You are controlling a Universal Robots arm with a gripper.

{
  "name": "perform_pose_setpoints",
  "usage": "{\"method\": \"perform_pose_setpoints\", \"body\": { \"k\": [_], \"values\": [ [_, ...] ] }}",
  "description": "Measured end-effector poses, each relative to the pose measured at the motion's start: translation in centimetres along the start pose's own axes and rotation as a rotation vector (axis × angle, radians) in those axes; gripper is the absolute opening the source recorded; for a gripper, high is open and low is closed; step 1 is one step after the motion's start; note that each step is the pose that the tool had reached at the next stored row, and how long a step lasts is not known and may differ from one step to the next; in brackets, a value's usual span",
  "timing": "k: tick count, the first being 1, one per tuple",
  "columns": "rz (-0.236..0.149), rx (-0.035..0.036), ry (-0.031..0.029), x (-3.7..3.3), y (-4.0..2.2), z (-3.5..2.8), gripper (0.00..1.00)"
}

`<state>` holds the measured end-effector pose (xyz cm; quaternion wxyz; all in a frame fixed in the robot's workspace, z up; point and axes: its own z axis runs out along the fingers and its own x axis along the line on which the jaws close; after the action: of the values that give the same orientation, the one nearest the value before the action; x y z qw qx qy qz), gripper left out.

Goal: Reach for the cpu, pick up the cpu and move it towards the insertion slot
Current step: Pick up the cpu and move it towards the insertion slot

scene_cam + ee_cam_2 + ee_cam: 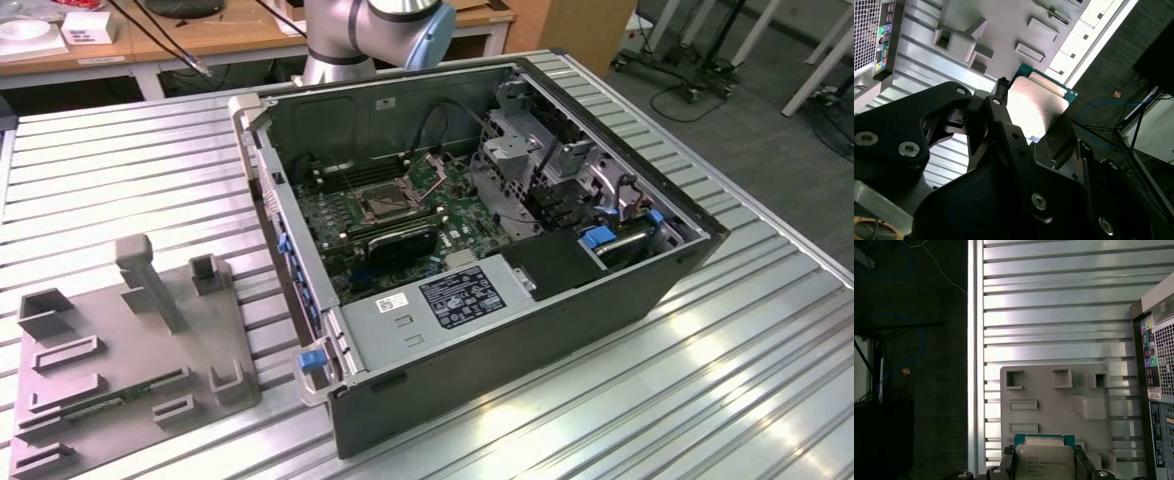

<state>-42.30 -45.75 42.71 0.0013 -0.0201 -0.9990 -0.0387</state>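
In both wrist views the cpu (1045,464) (1033,106), a thin square chip with a pale silvery face and a green edge, sits between black fingers (996,117). My gripper (1045,469) (1034,131) is shut on it and holds it in the air above the grey fixture plate (1054,405). In the exterior view the insertion slot (383,203), a dark square socket in a silver frame, lies on the green board inside the open computer case (534,330). The arm (380,25) stands behind the case at the far side.
The grey fixture plate (134,340) with raised posts and pockets lies on the ribbed metal table (747,400) at the exterior view's left. A green memory stick (114,395) rests in it. The case's walls, drive cage (534,160) and power supply (454,295) surround the board.
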Motion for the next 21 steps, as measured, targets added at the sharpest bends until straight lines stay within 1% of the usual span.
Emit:
{"method": "perform_pose_setpoints", "body": {
  "k": [13,21],
  "values": [
    [0.0,0.0,0.0,-1.09,0.04,0.0,0.54],
    [0.0,0.0,0.0,-1.62,0.06,0.0,0.54]
  ]
}}
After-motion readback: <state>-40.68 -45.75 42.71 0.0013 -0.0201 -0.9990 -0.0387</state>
